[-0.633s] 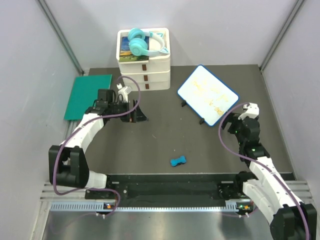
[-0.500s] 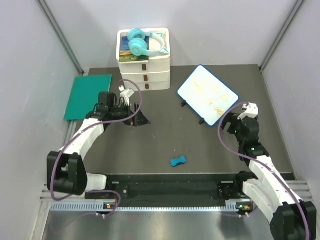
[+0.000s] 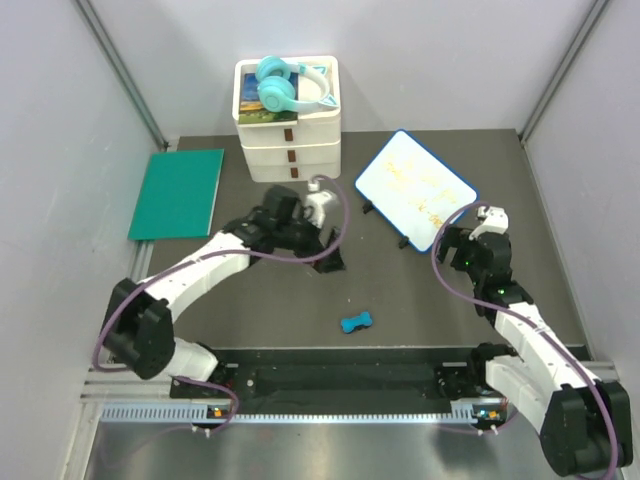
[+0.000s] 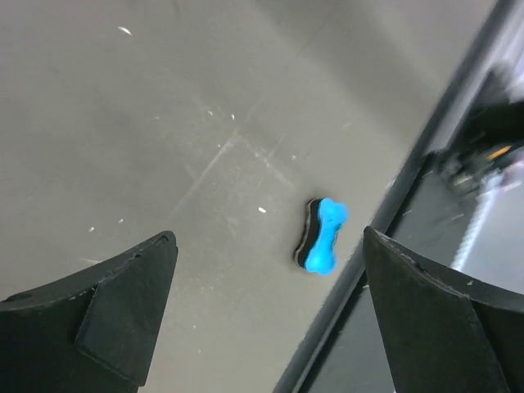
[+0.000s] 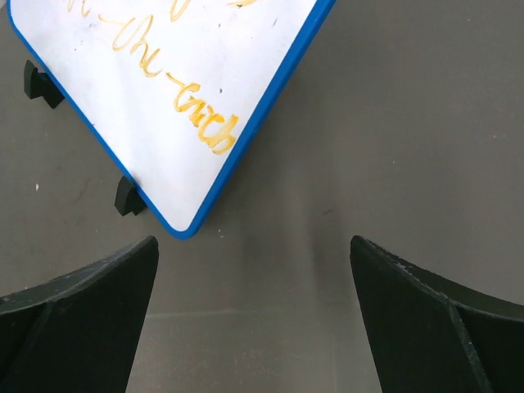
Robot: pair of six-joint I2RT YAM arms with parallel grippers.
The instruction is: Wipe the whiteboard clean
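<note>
The whiteboard (image 3: pixel 415 188), white with a thin blue frame and yellow-orange scribbles, stands tilted at the back right on small black feet; its near corner shows in the right wrist view (image 5: pixel 164 106). A small blue bone-shaped eraser (image 3: pixel 356 322) lies near the table's front edge, also in the left wrist view (image 4: pixel 322 236). My left gripper (image 3: pixel 330 262) is open and empty, above the table behind and left of the eraser. My right gripper (image 3: pixel 455 250) is open and empty, just right of the board's near corner.
A green flat mat (image 3: pixel 178 192) lies at the back left. A stack of white trays (image 3: pixel 288 125) with teal headphones (image 3: pixel 285 85) on top stands at the back centre. A black rail (image 3: pixel 340 368) runs along the front edge.
My left arm has swung right and forward from near the green mat to mid-table, closer to the eraser. My right gripper has shifted slightly left towards the whiteboard.
</note>
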